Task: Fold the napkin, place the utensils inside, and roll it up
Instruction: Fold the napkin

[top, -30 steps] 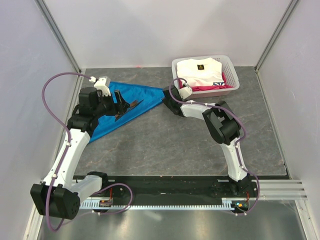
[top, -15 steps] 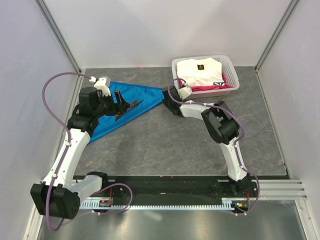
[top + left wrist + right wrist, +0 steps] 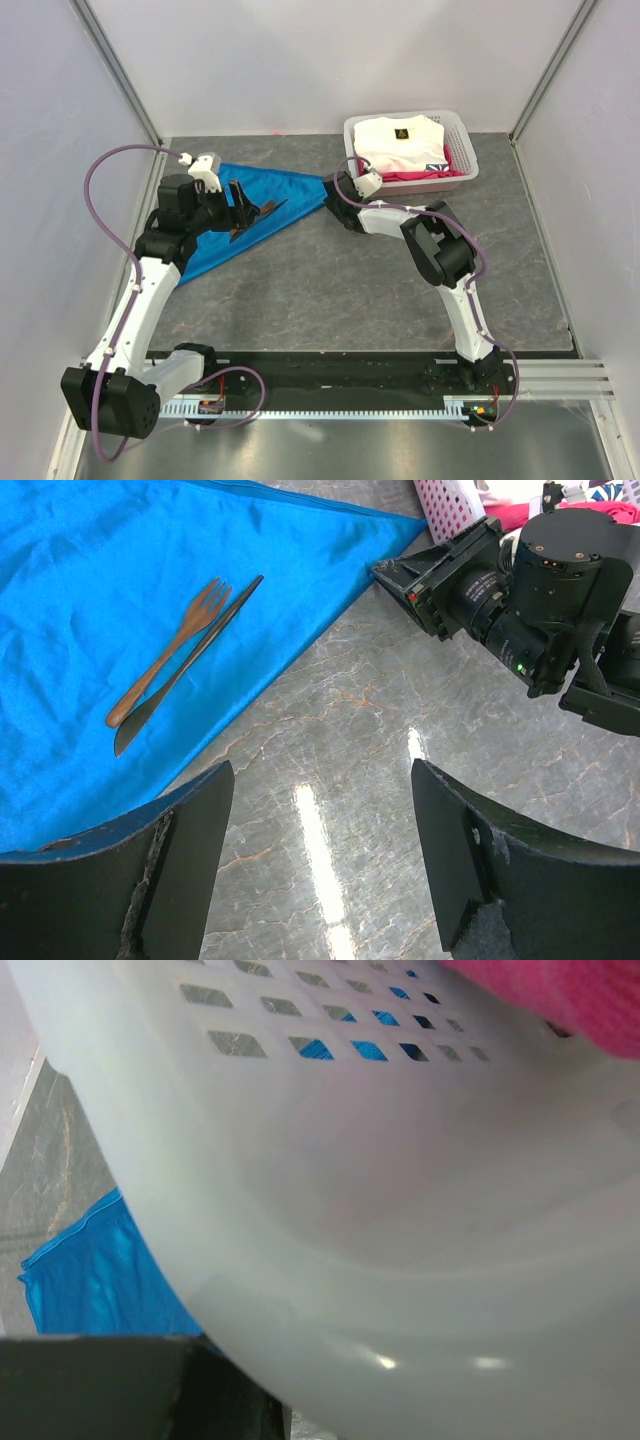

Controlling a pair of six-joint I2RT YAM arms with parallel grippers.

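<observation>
Since the napkin (image 3: 275, 190) lies on the counter (image 3: 350, 290) as a flat blue triangle, one sharp corner pointing at the basket (image 3: 462, 172), the fold step reads as done. The utensils (image 3: 255, 212) rest on the cloth. They are a brown wooden fork (image 3: 160, 662) and a dark knife (image 3: 190, 660), side by side and roughly parallel, with the fork tines toward that corner. Both lie inside the cloth's border, near its diagonal edge but not over it. This is probably so that a roll can trap them.

The left end effector (image 3: 322, 780) hangs high over the napkin near its diagonal edge, fingers wide apart with nothing between them. In its wrist view the utensils sit ahead and to the left, clear of both fingers, with no contact.

The right end effector (image 3: 337, 190) is low at the napkin's basket-side corner, just beside the basket wall. Its wrist view is filled by that white perforated wall, with a patch of blue at lower left. I cannot tell whether its fingers are apart, together or pinching cloth. Seen from the left wrist, its tip is at the corner point, but I cannot say whether it touches.

Judgement: this placement suits lifting the corner to begin rolling toward the utensils. The risk is snagging the basket, given how close it stands.
</observation>
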